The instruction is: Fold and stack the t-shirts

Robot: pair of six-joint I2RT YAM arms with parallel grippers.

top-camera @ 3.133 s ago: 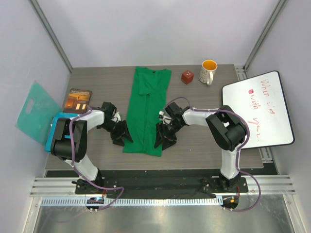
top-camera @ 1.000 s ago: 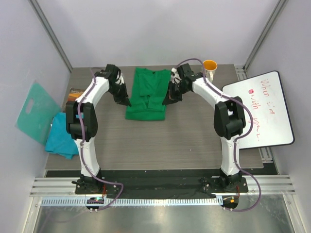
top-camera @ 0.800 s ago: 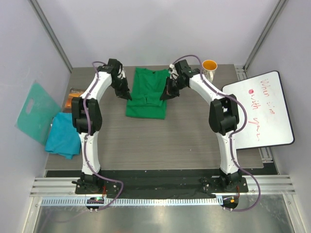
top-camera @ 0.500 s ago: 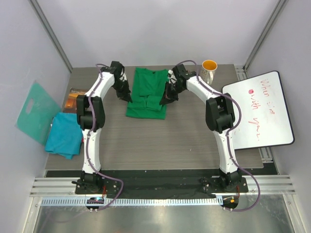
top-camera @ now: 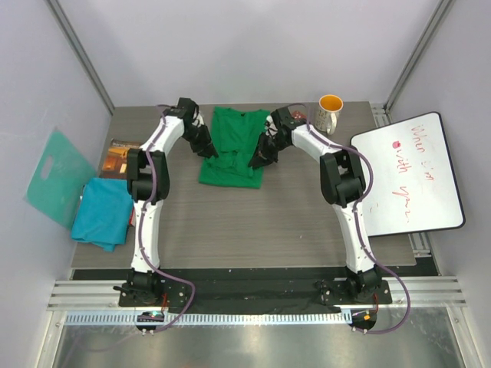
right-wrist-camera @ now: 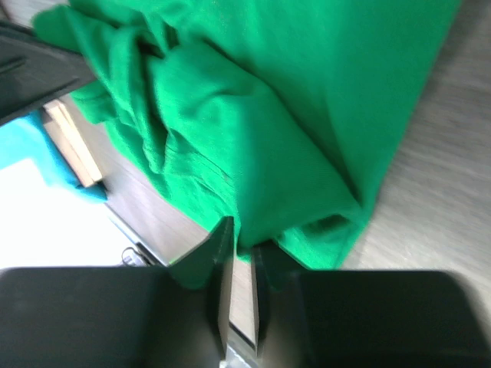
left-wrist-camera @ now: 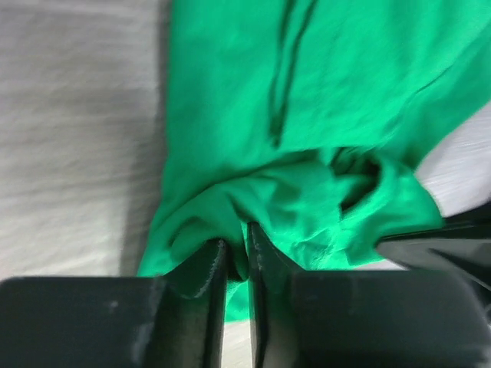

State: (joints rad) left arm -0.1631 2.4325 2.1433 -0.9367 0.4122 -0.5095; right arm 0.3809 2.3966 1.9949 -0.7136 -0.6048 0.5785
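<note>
Green t-shirt (top-camera: pixel 234 146): folded, mid far edge of table (top-camera: pixel 307 222); teal-blue t-shirt (top-camera: pixel 100 213) folded at left edge. Left gripper (left-wrist-camera: pixel 236 257) and right gripper (right-wrist-camera: pixel 242 238): jaws nearly together at the green hem; whether they pinch it, cannot tell. Risk: cloth snagging on withdrawal would drag the fold open.

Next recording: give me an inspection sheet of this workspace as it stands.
Surface: grey wood-grain table, no spills seen.
Job's things: green t-shirt folded near the far edge; teal t-shirt folded at left edge, not stacked.
Clutter: mug, book, whiteboard, teal board.
Grippers: left gripper and right gripper flank the green t-shirt, jaws a slit apart, cloth between; grip unclear.
Cables: purple cables along both arms, no snag seen.
Surroundings: grey walls, nothing else seen.
</note>
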